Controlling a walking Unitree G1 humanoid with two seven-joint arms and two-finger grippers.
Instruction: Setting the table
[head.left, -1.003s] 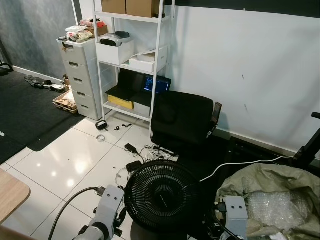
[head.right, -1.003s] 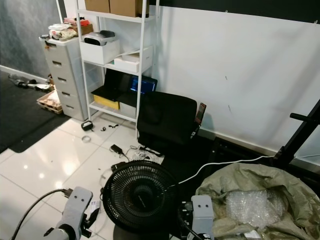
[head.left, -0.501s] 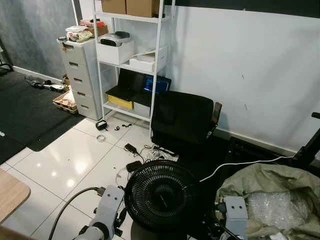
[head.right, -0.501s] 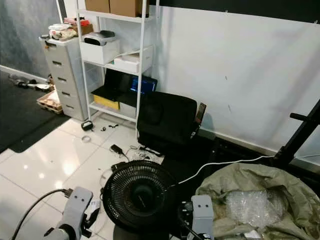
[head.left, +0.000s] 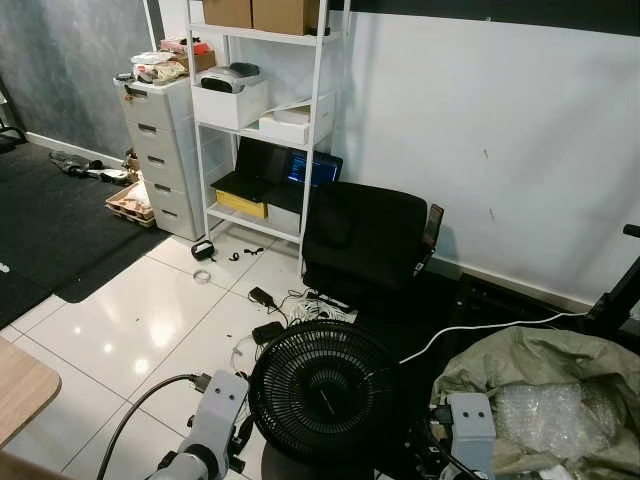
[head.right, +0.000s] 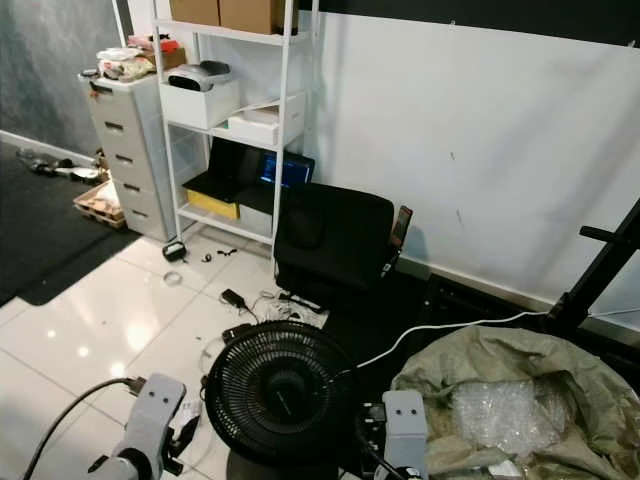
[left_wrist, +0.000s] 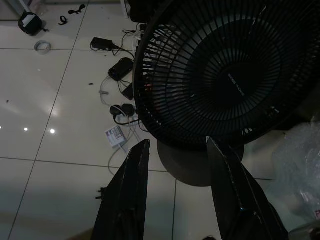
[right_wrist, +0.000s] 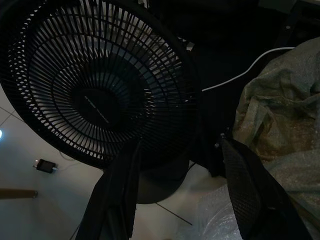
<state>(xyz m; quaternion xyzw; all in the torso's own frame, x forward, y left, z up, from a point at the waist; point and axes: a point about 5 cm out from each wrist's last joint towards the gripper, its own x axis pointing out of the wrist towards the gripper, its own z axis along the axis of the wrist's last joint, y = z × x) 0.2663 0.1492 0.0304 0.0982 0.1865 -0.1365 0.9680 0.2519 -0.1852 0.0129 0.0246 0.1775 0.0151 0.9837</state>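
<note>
Since nothing has shifted over the last second, both grippers, left (left_wrist: 175, 192) and right (right_wrist: 180, 192), hang spread and empty on either side of the fan (head.left: 322, 390), while the table (head.left: 18, 385) edge at nine o'clock awaits setting.

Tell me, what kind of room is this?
Probably a storage or work room, not a dining room: a white shelf rack with boxes, a grey drawer unit, and a black floor fan among loose cables.

Thing: table (head.left: 18, 388)
Look: light wooden top with a pale grain, a rounded corner and a thin edge
Pose: top lies level
Visible part: one corner, the rest cut off by the frame
Place: near left of the scene
</note>
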